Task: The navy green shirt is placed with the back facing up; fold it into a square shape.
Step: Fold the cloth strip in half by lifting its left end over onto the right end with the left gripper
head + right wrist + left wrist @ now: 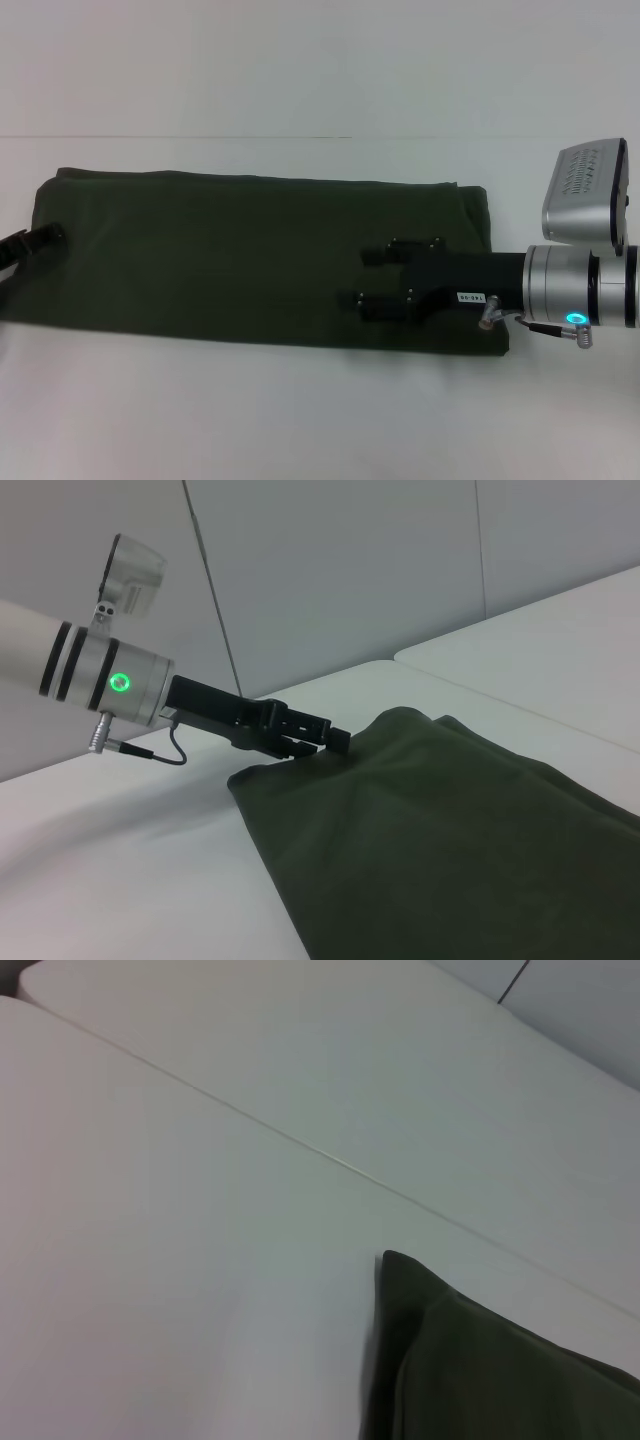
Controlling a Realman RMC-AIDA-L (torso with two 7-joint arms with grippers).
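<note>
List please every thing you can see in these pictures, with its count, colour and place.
shirt: one, dark olive green, folded into a long band lying flat across the table.
table: one, white, under the shirt, with a thin seam running behind it.
left gripper: one, black, at the shirt's left end, touching the cloth.
right gripper: one, black on a silver wrist, fingers spread, over the shirt's right part.

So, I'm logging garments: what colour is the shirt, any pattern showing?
Plain dark olive green shirt, no pattern visible; clearest in the head view.
</note>
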